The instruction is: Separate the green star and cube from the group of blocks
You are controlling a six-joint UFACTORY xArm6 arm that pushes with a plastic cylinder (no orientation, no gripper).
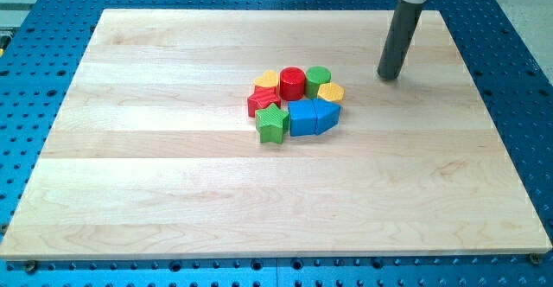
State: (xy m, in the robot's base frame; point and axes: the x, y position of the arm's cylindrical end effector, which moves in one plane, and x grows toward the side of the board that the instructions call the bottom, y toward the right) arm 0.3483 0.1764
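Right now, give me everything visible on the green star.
The green star is a small, matte, plastic-looking block with a ribbed top, lying flat on the wooden board at the cluster's lower-left edge. Its right side meets the blue cube; the red block sits against it above. Its left and bottom sides are free. My tip stands well off, up and right.

Single camera view: set high in front of the pale wooden board [173, 192], looking obliquely down and across it. Moderately near; all four board edges fall within frame, with the blue perforated metal table [34, 79] bordering them. No second view for overlap.
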